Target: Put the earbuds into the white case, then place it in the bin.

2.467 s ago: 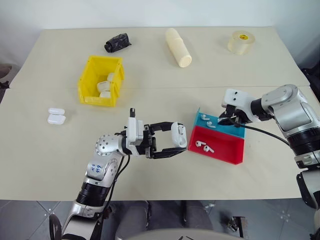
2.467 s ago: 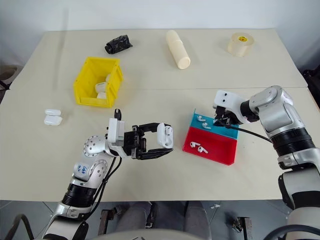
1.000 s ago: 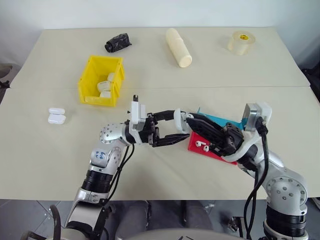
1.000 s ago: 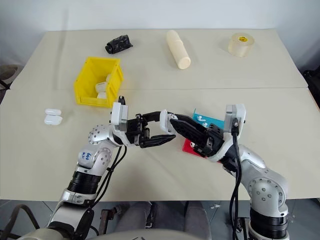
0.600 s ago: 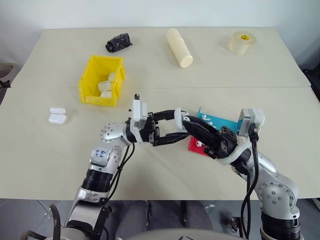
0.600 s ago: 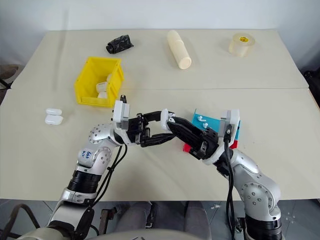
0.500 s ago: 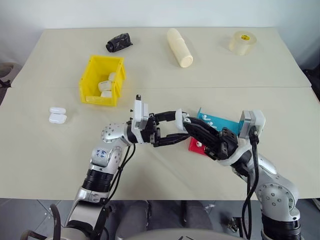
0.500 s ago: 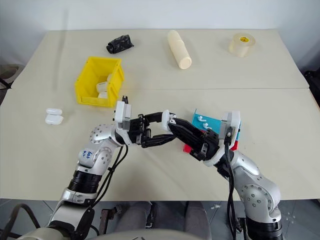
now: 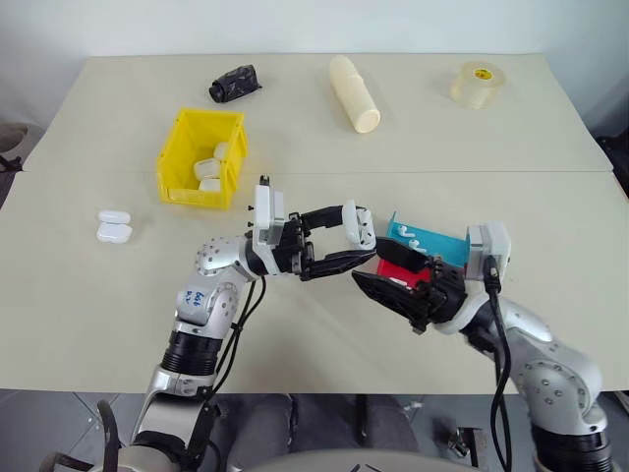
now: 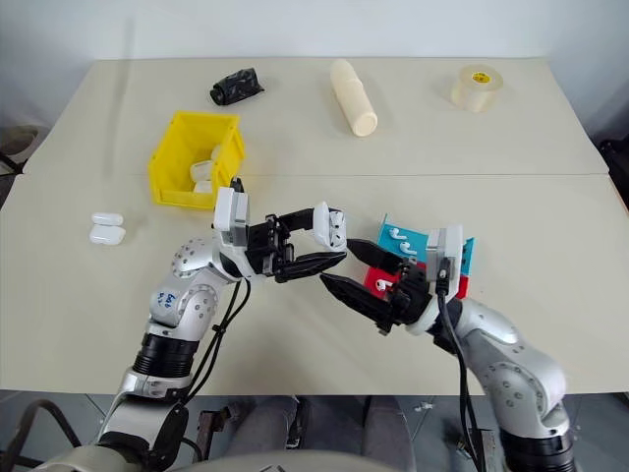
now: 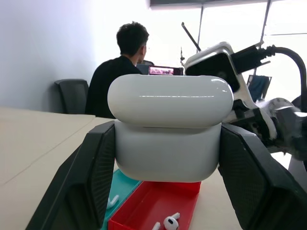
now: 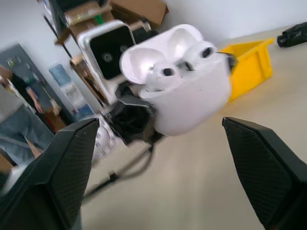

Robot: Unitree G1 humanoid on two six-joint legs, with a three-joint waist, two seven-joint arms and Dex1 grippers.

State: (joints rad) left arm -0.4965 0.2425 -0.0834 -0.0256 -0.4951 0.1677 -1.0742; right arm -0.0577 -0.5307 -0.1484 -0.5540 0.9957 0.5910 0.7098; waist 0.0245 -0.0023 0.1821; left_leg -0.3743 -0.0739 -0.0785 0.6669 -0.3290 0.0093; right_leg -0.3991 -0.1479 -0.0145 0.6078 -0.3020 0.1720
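My left gripper [image 9: 346, 239] is shut on the white case [image 9: 355, 224] and holds it above the table's middle. The right wrist view shows the case [image 12: 192, 93] with its lid open and two earbuds [image 12: 167, 73] seated inside. Just right of the case and a little below it, my right gripper [image 9: 370, 265] stands open and apart from the case, with nothing between its fingers. The yellow bin [image 9: 173, 157] sits at the back left with several white cases in it.
A red tray [image 10: 378, 280] and a blue tray [image 9: 432, 243] lie behind my right gripper, both with loose earbuds. One more white case rests at the far left. A black object [image 9: 233, 82], a cream cylinder [image 9: 352, 93] and a tape roll [image 9: 476, 84] line the back.
My right gripper was shut at the top of the case; it has opened and drawn back down and to the right. The left gripper still holds the case in place.
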